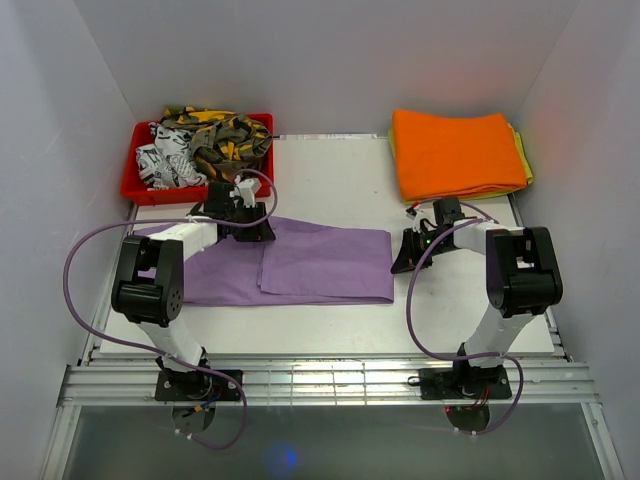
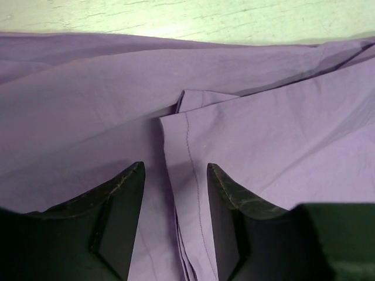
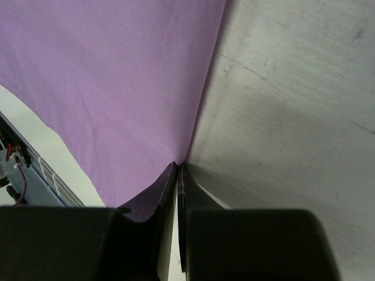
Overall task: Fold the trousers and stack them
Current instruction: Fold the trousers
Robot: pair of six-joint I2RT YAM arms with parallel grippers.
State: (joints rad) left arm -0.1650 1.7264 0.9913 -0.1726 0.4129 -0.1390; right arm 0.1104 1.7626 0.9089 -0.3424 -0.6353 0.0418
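Note:
The lilac-purple trousers (image 1: 320,265) lie flat on the white table, folded over lengthwise, with a doubled layer on the right half. My left gripper (image 1: 243,228) sits low over their far edge. In its wrist view it (image 2: 176,175) is open, its fingers (image 2: 120,211) standing either side of a stitched hem edge of the trousers (image 2: 263,134), gripping nothing. My right gripper (image 1: 405,258) is at the cloth's right end. In its wrist view it (image 3: 179,167) is shut, with the edge of the trousers (image 3: 117,76) running into its tips.
A red bin (image 1: 135,185) at the back left holds camouflage and black-and-white garments (image 1: 205,140). A folded orange cloth (image 1: 455,150) lies on a yellow-green one (image 1: 522,160) at the back right. White walls enclose three sides.

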